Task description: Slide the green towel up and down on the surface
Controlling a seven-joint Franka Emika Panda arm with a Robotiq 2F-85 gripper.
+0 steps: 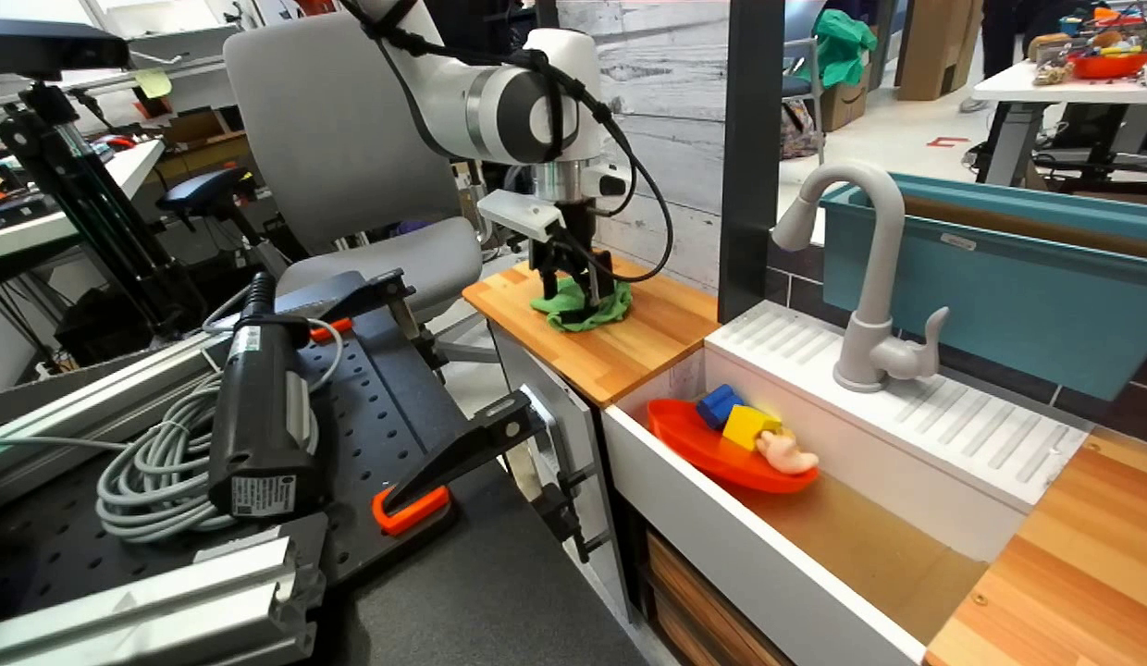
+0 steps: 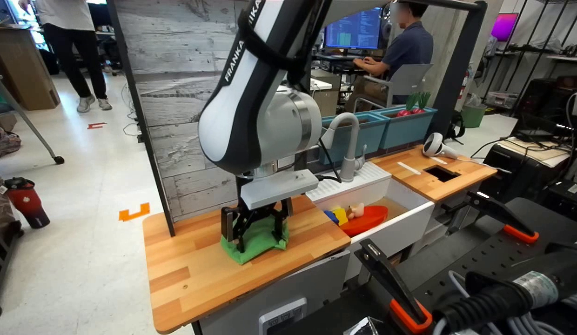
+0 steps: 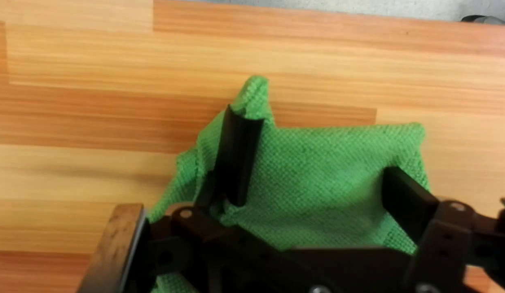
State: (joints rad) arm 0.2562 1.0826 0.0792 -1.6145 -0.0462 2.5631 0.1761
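Countertop (image 2: 204,279): butcher-block wood in light and dark strips, rounded at one corner.
Sink (image 1: 721,546): white, adjoining the countertop; a red dish (image 1: 703,453), a blue block (image 1: 719,405) and a yellow block (image 1: 745,425) lie inside, with a grey faucet (image 1: 879,268) on its ledge.
Room: a teal planter (image 1: 999,296) beyond the faucet, a person (image 2: 412,46) seated at a lit monitor (image 2: 351,30), and a grey chair (image 1: 342,129).
Panda arm (image 2: 265,121): bent down over the countertop, its wrist aimed straight down in both exterior views.
Robotiq gripper (image 2: 259,240): fingers (image 3: 240,150) wide apart, reaching down to the green towel (image 3: 317,183); the cloth spreads between them, unclamped. How hard the tips press, I cannot tell.
Towel: rumpled on the countertop under the gripper, a pointed fold showing past one fingertip in the wrist view.
Plank wall (image 2: 177,107): upright behind the towel, near it, a strip of wood between.
Open boards: toward the rounded corner, toward the sink and out to the front edge; in the wrist view a wide band runs from the cloth to a straight countertop edge.
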